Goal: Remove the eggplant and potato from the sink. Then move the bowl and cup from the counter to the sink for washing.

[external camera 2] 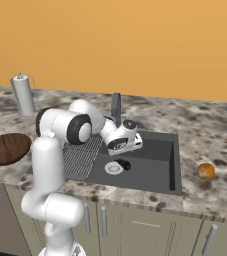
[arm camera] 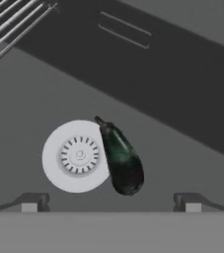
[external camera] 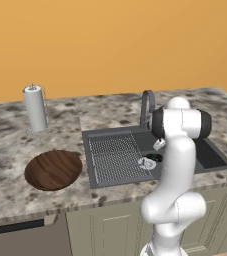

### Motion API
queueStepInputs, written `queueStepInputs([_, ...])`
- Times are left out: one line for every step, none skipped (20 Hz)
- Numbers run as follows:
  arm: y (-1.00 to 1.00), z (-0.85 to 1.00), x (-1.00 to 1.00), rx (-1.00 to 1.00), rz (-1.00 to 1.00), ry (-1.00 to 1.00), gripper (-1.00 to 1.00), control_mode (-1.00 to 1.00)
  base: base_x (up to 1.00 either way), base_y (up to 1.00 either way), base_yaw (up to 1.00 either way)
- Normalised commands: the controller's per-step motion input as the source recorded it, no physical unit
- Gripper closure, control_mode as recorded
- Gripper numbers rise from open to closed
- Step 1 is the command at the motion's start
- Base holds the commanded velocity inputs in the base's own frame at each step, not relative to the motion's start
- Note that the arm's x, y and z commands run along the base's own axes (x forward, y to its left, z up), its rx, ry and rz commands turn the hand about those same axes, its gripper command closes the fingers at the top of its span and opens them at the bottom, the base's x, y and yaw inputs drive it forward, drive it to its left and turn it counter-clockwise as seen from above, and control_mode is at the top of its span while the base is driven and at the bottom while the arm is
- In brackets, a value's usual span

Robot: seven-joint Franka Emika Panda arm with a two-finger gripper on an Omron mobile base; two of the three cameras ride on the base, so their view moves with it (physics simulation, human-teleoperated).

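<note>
Open end effector point(arm camera: 111, 205) just above eggplant point(arm camera: 121, 160), beside drain point(arm camera: 76, 156)

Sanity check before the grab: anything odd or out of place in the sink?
Yes: the eggplant lies on the sink floor, its stem end overlapping the drain rim. A vegetable in a wash basin is the oddity. Nothing looks spilled or damaged. The open gripper hovers above it.

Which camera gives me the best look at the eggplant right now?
The hand view: the eggplant lies whole beside the drain, stem and all. In the right base view it is a dark speck by the drain; in the left base view the arm covers most of it.
</note>
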Motion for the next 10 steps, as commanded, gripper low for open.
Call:
queueStepInputs([0.00, -0.27, 0.21, 0.00, 0.00, 0.00, -1.00, -1.00, 0.00, 0.00, 0.00])
queueStepInputs([0.00, -0.29, 0.22, 0.00, 0.00, 0.00, -1.00, -1.00, 0.00, 0.00, 0.00])
queueStepInputs([0.00, -0.27, 0.23, 0.00, 0.00, 0.00, -1.00, -1.00, 0.00, 0.00, 0.00])
queueStepInputs([0.00, -0.27, 0.24, 0.00, 0.00, 0.00, -1.00, -1.00, 0.00, 0.00, 0.00])
queueStepInputs([-0.02, -0.24, 0.24, 0.00, 0.00, 0.00, -1.00, -1.00, 0.00, 0.00, 0.00])
queueStepInputs([0.00, -0.27, 0.24, 0.00, 0.00, 0.00, -1.00, -1.00, 0.00, 0.00, 0.00])
queueStepInputs([0.00, -0.26, 0.23, 0.00, 0.00, 0.00, -1.00, -1.00, 0.00, 0.00, 0.00])
queueStepInputs([0.00, -0.27, 0.20, 0.00, 0.00, 0.00, -1.00, -1.00, 0.00, 0.00, 0.00])
queueStepInputs([0.00, -0.29, 0.18, 0.00, 0.00, 0.00, -1.00, -1.00, 0.00, 0.00, 0.00])
queueStepInputs([0.00, -0.27, 0.15, 0.00, 0.00, 0.00, -1.00, -1.00, 0.00, 0.00, 0.00])
